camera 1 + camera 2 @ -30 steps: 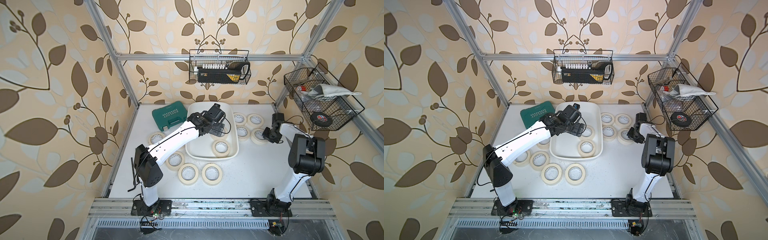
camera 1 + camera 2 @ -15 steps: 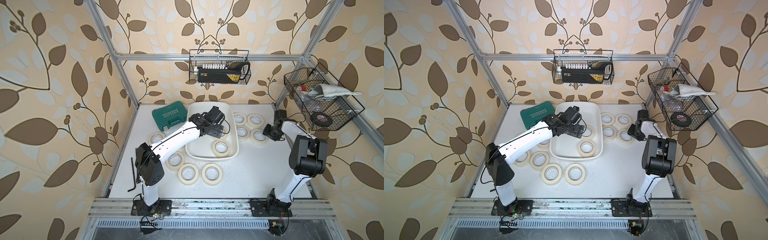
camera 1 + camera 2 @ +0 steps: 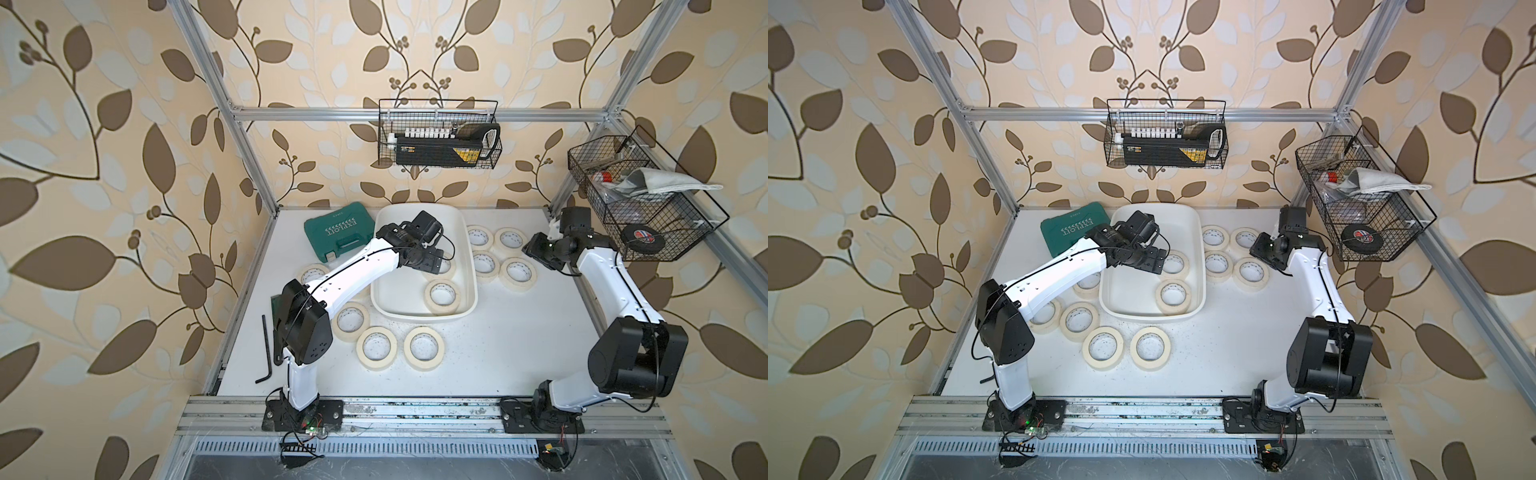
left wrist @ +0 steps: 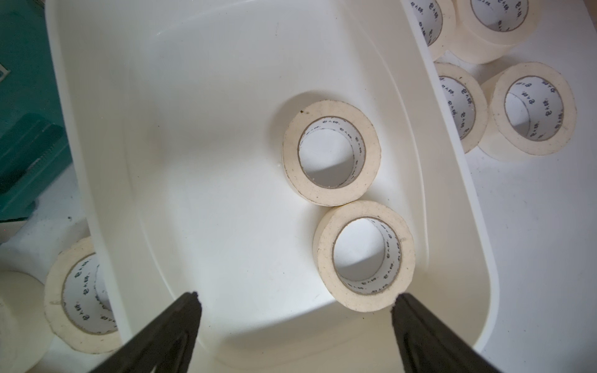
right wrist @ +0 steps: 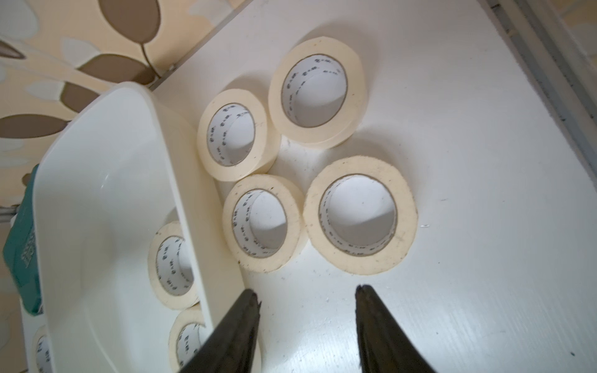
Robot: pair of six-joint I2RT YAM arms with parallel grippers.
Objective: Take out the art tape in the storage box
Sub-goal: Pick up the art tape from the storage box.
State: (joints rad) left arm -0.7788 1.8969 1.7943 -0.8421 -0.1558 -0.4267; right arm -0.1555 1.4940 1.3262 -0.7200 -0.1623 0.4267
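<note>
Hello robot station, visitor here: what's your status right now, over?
Left pincer open, hovering over white plastic tub. Right pincer open, empty, above white table. Two cream masking-tape rolls left inside tub. Nothing blocking them.

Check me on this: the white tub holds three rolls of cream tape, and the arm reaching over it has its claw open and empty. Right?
Not quite. The storage box holds two rolls of art tape, not three; the second roll lies beside the first, as the left wrist view shows. The rest stands: the left gripper over it is open and empty.
</note>
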